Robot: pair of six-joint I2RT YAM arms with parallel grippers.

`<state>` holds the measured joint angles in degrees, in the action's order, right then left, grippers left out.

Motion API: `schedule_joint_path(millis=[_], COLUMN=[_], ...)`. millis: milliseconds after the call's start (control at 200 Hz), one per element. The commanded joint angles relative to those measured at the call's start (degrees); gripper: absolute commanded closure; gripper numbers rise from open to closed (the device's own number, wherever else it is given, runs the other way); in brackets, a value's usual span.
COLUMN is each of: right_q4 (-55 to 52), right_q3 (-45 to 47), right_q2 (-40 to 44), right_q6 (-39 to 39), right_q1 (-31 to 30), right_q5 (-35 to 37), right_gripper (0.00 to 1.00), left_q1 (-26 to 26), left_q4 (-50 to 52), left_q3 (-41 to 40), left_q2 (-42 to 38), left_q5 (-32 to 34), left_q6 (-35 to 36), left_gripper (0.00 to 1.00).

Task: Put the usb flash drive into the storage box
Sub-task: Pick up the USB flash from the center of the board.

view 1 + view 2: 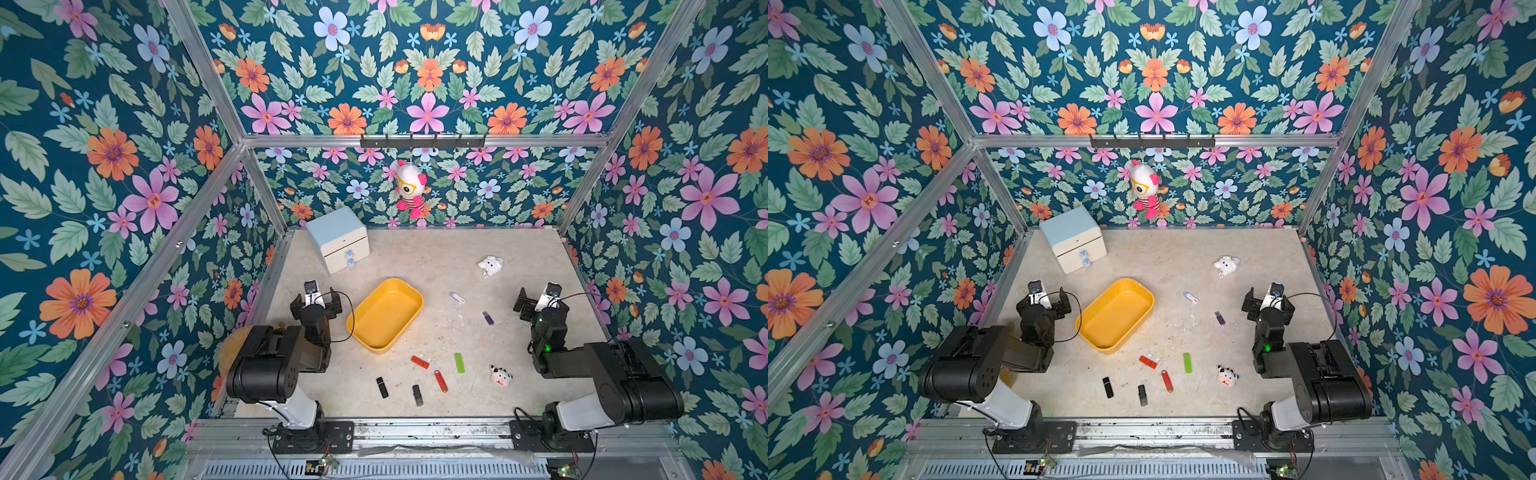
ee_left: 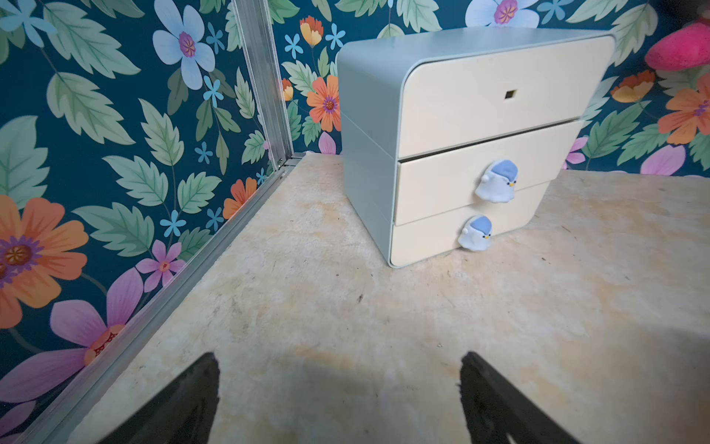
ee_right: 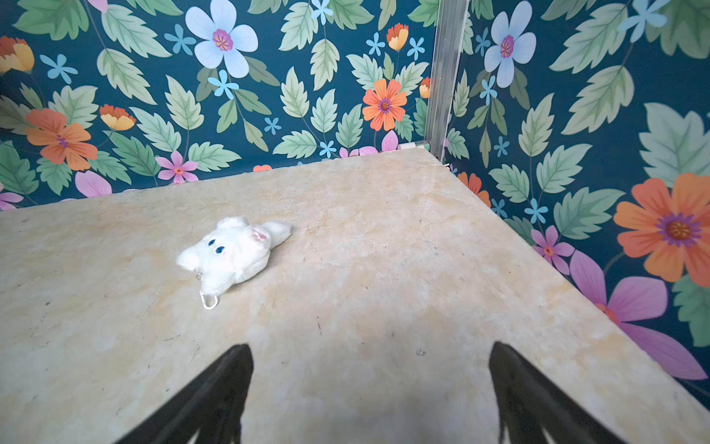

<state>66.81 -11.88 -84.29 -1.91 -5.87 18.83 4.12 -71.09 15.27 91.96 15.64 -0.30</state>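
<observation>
- Both arms [image 1: 266,370] are sitting near, left gripper [image 1: 316,301] and right gripper [image 1: 540,303] gaping empty.
- Flash drives [image 1: 488,318] are lying outside the storage box [image 1: 384,320], rightward and nearer.
- Straddling the green flash drive's [image 1: 459,363] narrow sides is looking safest.

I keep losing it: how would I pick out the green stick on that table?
Find the yellow tub in the middle of the table. In the scatter of sticks between it and the arms' bases, the green flash drive lies between a long red stick and a cow-faced toy. It alone is green; the rest are red or black.
</observation>
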Motion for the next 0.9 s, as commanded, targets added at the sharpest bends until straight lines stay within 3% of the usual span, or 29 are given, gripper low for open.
schedule_joint_path(millis=[0, 790, 895], right_q4=[-0.9, 0.3, -2.9], right_q3=[-0.1, 0.6, -1.4], right_q2=[0.2, 0.2, -0.1], right_q6=[0.7, 0.3, 2.1], right_q1=[0.0, 0.0, 0.0], right_q5=[-1.0, -2.1, 3.4], right_gripper=[0.01, 0.01, 0.00], left_q1=[-0.1, -0.1, 0.2], left_q4=[-0.8, -0.7, -1.0], left_q3=[0.2, 0.3, 0.0], left_q2=[0.0, 0.0, -0.1], left_q5=[0.1, 0.0, 0.6], left_q6=[-0.6, -0.6, -0.3], left_gripper=[0.01, 0.01, 0.01])
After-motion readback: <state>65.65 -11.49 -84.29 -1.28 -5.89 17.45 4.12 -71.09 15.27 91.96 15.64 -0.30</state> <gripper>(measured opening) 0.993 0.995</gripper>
